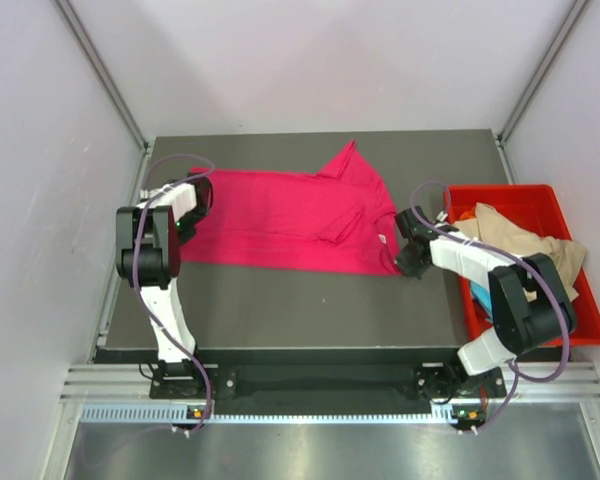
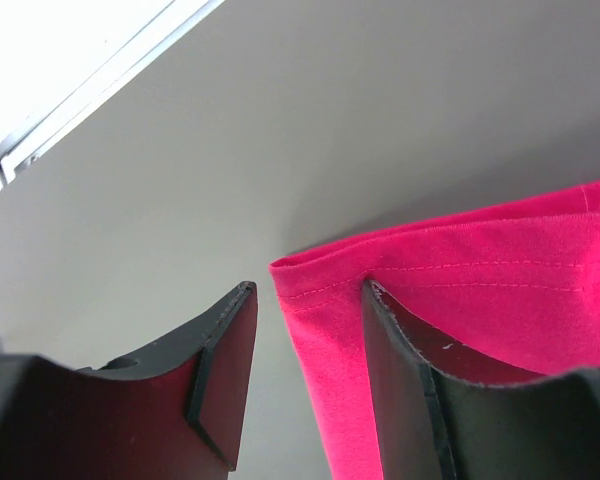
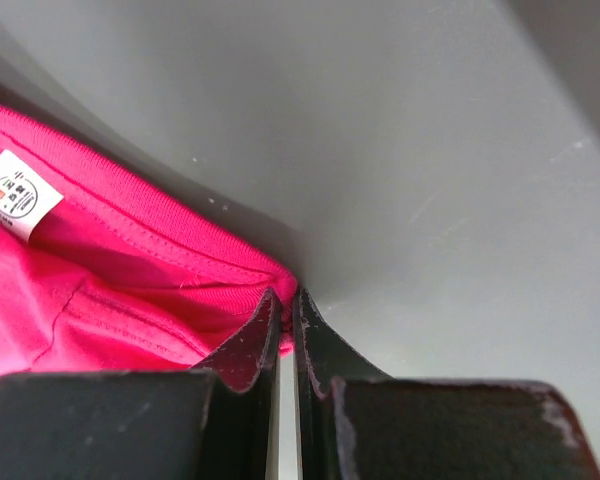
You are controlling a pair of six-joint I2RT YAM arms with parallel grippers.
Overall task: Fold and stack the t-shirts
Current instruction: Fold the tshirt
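Right wrist view: the right claw (image 3: 288, 300) is clenched on the edge of the magenta t-shirt (image 3: 120, 290) at its tips. The left claw (image 2: 310, 292) stands released, hem corner between its jaws. Grasping step: it probably must close next, before folding.

T-shirt (image 1: 280, 225) is plain hot pink, its label (image 3: 15, 195) white, table (image 1: 300, 310) dark grey, bin (image 1: 505, 190) bright red, other shirt (image 1: 520, 245) tan.
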